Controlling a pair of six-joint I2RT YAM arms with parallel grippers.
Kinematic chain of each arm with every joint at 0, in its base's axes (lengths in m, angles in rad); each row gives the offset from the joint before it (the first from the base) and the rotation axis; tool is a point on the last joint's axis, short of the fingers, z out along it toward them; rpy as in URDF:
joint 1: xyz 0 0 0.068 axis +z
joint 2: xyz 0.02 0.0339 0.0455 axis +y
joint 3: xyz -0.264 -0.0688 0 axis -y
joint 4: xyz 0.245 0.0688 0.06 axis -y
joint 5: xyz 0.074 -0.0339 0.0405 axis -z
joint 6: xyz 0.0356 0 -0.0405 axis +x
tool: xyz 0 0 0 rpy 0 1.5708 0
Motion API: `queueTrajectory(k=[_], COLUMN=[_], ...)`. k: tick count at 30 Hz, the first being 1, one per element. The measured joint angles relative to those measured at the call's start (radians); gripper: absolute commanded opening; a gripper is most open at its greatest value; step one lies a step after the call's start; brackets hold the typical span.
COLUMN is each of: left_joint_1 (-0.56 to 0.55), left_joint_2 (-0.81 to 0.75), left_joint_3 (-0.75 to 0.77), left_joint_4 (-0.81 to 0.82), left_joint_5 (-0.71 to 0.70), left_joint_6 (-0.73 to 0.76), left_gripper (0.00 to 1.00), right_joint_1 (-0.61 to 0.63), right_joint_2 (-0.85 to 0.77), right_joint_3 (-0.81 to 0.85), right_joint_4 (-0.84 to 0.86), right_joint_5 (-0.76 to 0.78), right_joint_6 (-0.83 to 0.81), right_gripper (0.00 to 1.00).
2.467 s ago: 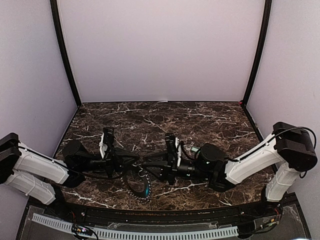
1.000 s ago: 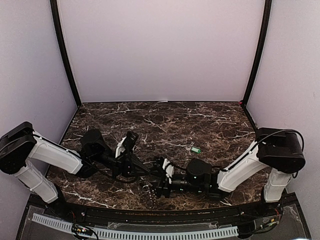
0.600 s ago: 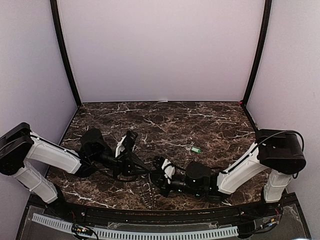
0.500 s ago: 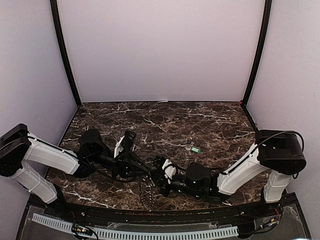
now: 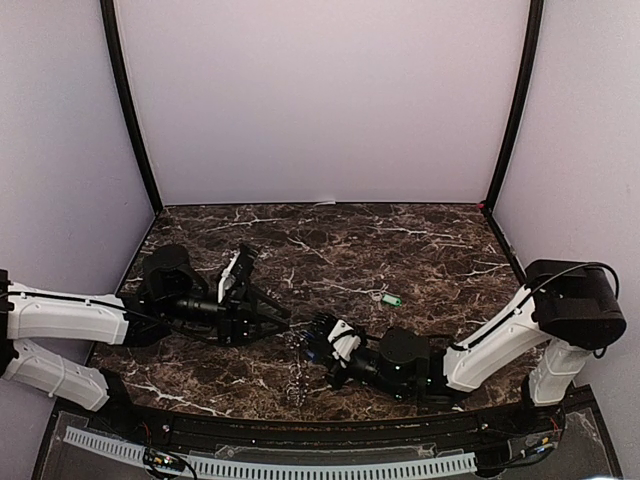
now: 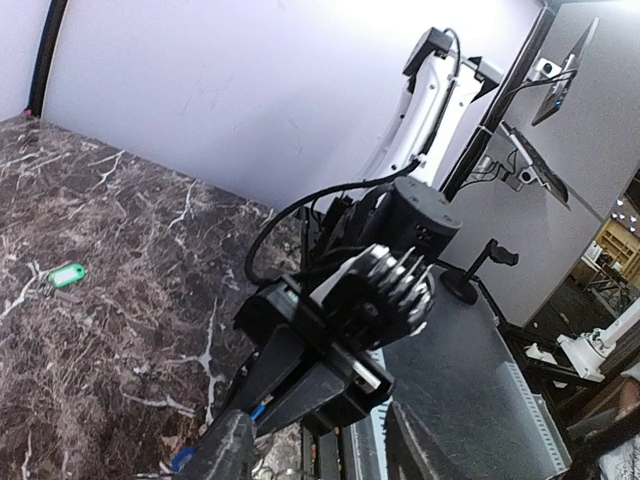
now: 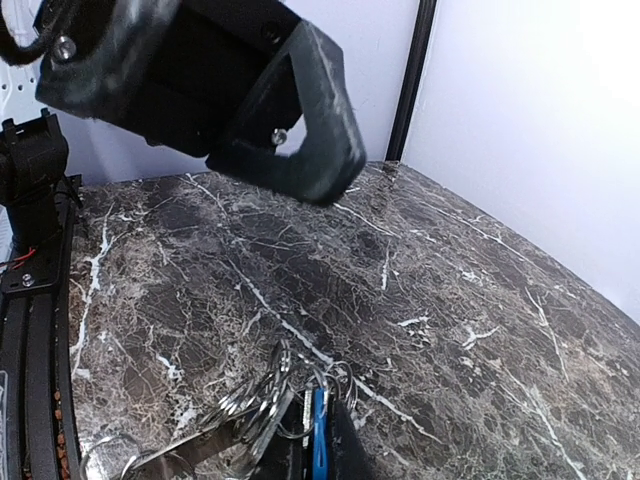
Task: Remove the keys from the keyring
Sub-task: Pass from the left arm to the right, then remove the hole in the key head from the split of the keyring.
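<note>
top external: i see the right gripper (image 5: pixel 318 340) low over the table (image 5: pixel 330 245), clamped tight on a blue key (image 7: pixel 318 432), split rings (image 7: pixel 250 405) touching it. keyring (image 5: pixel 297 372) hangs edge-on just below the right gripper. left gripper (image 5: pixel 270 312) sits just left of it, jaws apart, empty. green key (image 5: pixel 391 299) lies to its right, apart.

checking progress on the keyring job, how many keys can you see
2. A green key lies loose on the table, right of centre. A blue key is pinched in the right pincer among wire rings. More blue ones may be hidden there.
</note>
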Motion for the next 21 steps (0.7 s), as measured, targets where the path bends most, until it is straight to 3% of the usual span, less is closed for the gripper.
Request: queueTrajectory(k=[4, 9, 13, 21], left_joint_1=[0.000, 0.000, 0.000, -0.002], left_joint_2=[0.026, 0.066, 0.083, 0.089], left_joint_3=[0.031, 0.045, 0.046, 0.046], left_joint_4=[-0.127, -0.169, -0.167, -0.165], left_joint_5=[-0.011, 0.010, 0.039, 0.051], left_joint_6=[0.059, 0.101, 0.117, 0.135], left_gripper=[0.41, 0.36, 0.20, 0.09], right_joint_1=[0.000, 0.000, 0.000, 0.000], right_joint_2=[-0.011, -0.011, -0.011, -0.011], right_joint_3=[-0.012, -0.016, -0.016, -0.016], right_joint_4=[0.005, 0.016, 0.021, 0.023], right_joint_5=[-0.002, -0.012, -0.021, -0.025], right_joint_6=[-0.011, -0.012, -0.012, -0.016], right_gripper=[0.00, 0.00, 0.00, 0.00])
